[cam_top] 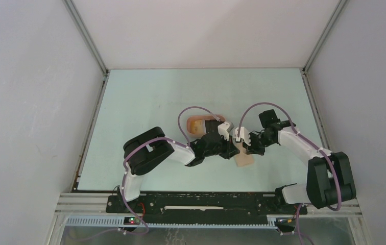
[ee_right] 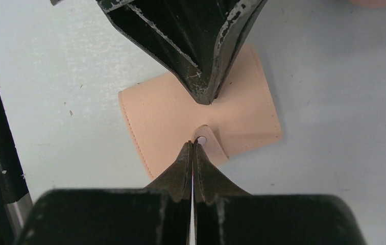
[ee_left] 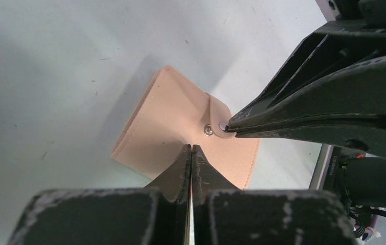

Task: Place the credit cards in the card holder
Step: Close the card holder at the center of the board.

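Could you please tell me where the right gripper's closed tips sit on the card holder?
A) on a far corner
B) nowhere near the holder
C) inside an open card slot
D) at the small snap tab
D: in the right wrist view the right gripper, its jaws shut, has its tips at the snap tab on the front of the card holder. Whether it actually pinches the tab cannot be told.
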`<state>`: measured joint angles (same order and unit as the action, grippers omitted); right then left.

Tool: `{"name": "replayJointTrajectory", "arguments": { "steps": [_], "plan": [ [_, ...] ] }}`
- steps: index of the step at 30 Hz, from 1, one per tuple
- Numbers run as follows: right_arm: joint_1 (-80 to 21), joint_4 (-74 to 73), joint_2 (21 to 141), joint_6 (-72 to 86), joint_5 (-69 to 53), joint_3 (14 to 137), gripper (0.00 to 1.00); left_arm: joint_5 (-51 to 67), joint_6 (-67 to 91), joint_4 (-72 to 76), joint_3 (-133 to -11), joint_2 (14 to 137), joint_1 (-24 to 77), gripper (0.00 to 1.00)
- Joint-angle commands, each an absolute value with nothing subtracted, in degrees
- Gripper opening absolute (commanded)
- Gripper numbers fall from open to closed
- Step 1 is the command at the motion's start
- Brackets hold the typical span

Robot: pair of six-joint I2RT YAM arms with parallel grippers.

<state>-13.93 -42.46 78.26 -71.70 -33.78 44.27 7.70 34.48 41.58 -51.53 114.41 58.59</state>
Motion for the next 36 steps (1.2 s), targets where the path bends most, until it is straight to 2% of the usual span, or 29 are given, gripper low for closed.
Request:
{"name": "replayJointTrajectory", "arguments": {
  "steps": [1,36],
  "plan": [
    [-13.45,-41.47,75.60,-72.15,-36.69,43.58,0.00,7.91,32.87,42.28,-50.59,114.52,58.62,0.01],
    [-17.65,-38.24,77.96,-71.05,-32.48,42.69,0.00,8.38,33.02,42.80,-50.32,114.42,58.62,0.01]
  ]
}}
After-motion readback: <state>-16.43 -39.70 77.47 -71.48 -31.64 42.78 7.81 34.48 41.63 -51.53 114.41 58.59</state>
